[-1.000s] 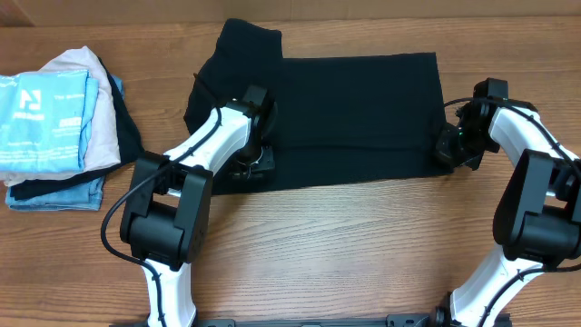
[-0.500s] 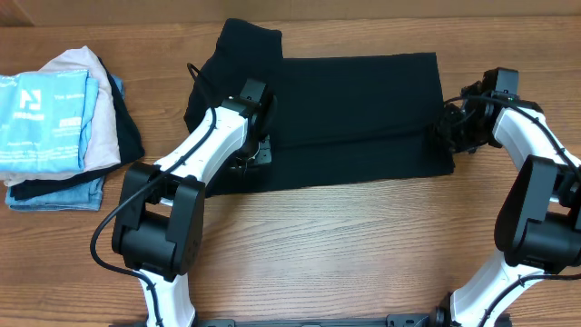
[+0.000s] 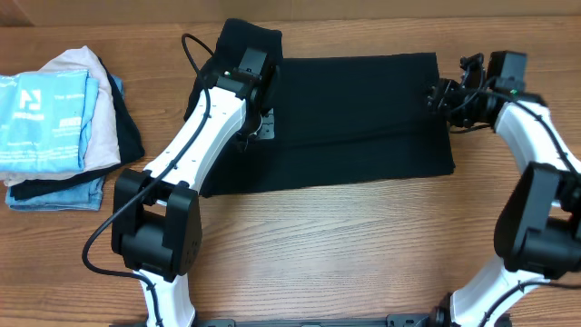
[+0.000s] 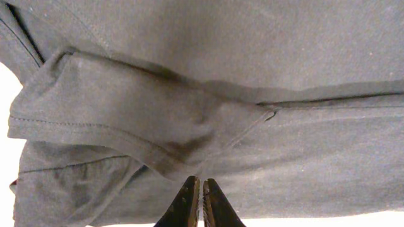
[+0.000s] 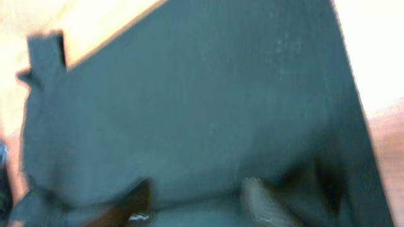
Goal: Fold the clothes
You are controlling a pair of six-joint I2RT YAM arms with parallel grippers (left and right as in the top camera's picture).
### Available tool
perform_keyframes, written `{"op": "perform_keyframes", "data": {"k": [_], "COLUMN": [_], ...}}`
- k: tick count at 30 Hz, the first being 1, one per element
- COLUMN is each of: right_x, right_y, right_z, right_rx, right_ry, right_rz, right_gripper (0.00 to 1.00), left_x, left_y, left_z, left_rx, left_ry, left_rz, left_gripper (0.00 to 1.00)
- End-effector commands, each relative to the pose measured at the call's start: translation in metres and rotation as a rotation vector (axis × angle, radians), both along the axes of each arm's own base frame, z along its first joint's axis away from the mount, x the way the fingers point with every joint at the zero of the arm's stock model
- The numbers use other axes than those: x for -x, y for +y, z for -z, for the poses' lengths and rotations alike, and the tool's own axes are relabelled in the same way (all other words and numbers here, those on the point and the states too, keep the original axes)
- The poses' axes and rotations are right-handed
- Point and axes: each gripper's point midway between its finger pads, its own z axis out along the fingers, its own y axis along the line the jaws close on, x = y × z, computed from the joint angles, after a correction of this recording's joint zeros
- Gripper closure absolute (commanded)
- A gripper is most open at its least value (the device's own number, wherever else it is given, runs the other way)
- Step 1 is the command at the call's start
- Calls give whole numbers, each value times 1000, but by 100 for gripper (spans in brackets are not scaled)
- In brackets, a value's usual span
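The clothes, a black T-shirt (image 3: 354, 118), lie folded into a wide rectangle on the wooden table, with one sleeve (image 3: 247, 38) sticking out at the far left corner. My left gripper (image 3: 262, 124) hovers over the shirt's left part, its jaws shut with nothing between them. In the left wrist view the left gripper (image 4: 201, 181) points at the folded sleeve (image 4: 126, 113) and its hem. My right gripper (image 3: 438, 94) is at the shirt's right edge. The blurred right wrist view shows the right gripper (image 5: 199, 192) open, fingers apart over the black T-shirt (image 5: 208, 94).
A stack of folded garments sits at the table's left: a light blue one with white print (image 3: 41, 113) on top, a pale pink-beige one (image 3: 102, 109) beneath, dark and blue layers (image 3: 54, 193) at the bottom. Bare wood (image 3: 345, 254) runs along the front.
The left gripper has moved from the shirt's near left edge toward the far side. The right gripper has opened, let go of the shirt's right edge and moved toward the far corner.
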Motion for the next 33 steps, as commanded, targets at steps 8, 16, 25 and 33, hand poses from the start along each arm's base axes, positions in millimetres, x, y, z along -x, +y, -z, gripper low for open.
{"op": "perform_keyframes", "data": {"k": [8,16,25,33], "right_x": [54,44,41,12], "right_y": [13,28,25,22], "right_z": [22,45,85,99], "right_rx": [124,154,164,175], "right_ry": [179,154,210,112], "right_rz": [-10,-21,-18,-9], "right_gripper": [96,96,96,94], "left_x": [-8,-7,-9,-8], "left_y": [1,4,3,3], "left_z": [-18,-18,-18,-18], "left_rx": [2,-1,1,0], "left_ry": [-56,-51,-57,-53], "left_rz": [20,15,15,15], "left_gripper": [87,87,87,86]}}
